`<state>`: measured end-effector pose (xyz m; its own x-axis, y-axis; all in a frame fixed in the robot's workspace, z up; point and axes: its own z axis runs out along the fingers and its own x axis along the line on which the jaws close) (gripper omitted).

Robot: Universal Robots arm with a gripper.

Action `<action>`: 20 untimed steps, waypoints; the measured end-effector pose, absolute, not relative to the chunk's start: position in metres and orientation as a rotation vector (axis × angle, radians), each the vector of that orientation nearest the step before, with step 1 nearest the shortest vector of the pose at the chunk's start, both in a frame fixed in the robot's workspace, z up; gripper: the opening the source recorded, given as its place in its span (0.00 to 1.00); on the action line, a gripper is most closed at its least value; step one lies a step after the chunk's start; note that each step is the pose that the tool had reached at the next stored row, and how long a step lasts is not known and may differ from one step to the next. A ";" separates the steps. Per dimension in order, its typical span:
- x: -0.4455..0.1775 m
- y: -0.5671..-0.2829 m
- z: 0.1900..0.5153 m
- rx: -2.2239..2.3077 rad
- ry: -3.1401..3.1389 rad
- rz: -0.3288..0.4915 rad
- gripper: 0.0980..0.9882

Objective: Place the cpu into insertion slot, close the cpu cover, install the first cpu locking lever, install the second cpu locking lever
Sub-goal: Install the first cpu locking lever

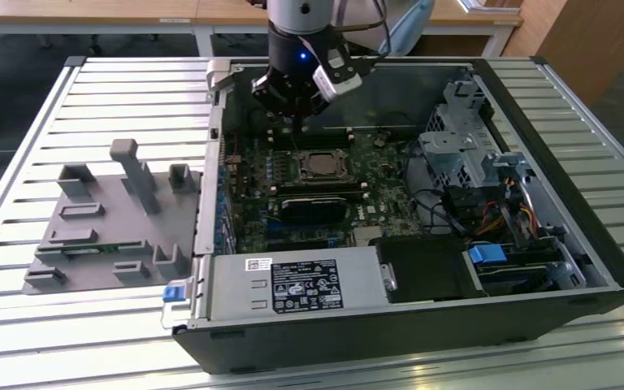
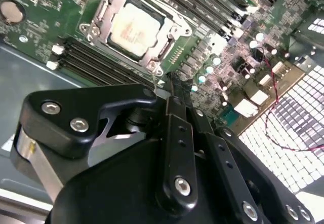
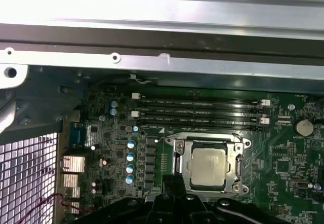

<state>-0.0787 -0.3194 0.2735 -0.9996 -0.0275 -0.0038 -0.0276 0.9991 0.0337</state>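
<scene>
One slip of my clenched gripper [image 3: 172,181] off the lever [image 3: 176,158] could gouge the board [image 3: 283,150] by the cpu [image 3: 208,165].

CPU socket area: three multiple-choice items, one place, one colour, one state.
1. Relative to the black computer case, the grey moulded tray lies: A inside it; B outside, on the slatted metal table, at the exterior view's left; C atop it.
2. The flat circuit board is: A blue; B red; C green.
3. The pale silvery square cpu is: A seated on the board, silvery metal cover frame around it; B on the tray; C in the hand.
B: tray lies outside the case. C: green shows between components. A: frame borders the chip.
</scene>
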 end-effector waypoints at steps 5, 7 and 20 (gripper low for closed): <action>-0.088 -0.319 0.270 -0.044 3.131 0.053 0.01; -0.090 -0.319 0.269 -0.047 3.127 0.053 0.01; -0.100 -0.310 0.261 -0.053 3.117 0.052 0.01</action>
<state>-0.0999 -0.3096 0.2609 -0.9991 -0.0333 -0.0245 -0.0341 0.9989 0.0330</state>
